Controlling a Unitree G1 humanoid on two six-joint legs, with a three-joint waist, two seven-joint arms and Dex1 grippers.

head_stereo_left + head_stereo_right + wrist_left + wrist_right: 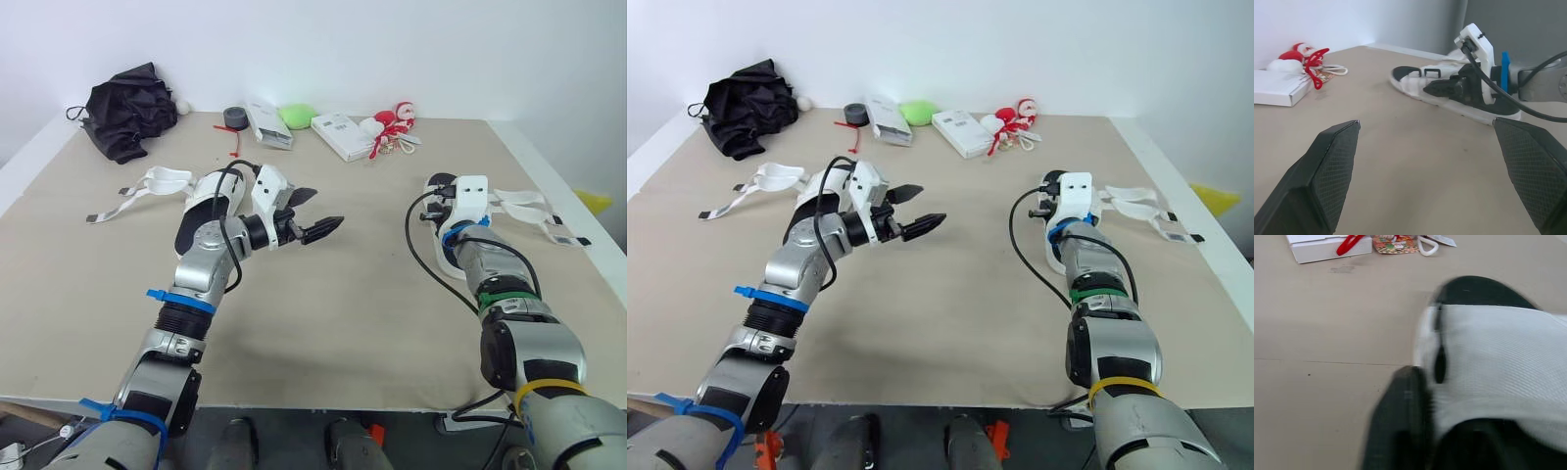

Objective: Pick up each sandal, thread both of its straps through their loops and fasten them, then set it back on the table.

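Left wrist view: left tool [1425,126] spread.

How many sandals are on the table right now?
2. One sandal lies on the robot's left, straps loose; the other sandal lies on its right, at the right gripper.

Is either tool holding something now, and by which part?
Left tool is open, holding nothing. Right tool is at a strap of the white-and-black sandal; a hold cannot be told.

Silver-grey arms [201,255], black cables [409,235], blue zip ties [179,299], white wrist housings [470,191], grid-textured black fingers [1327,171] on the left end effector [328,208].
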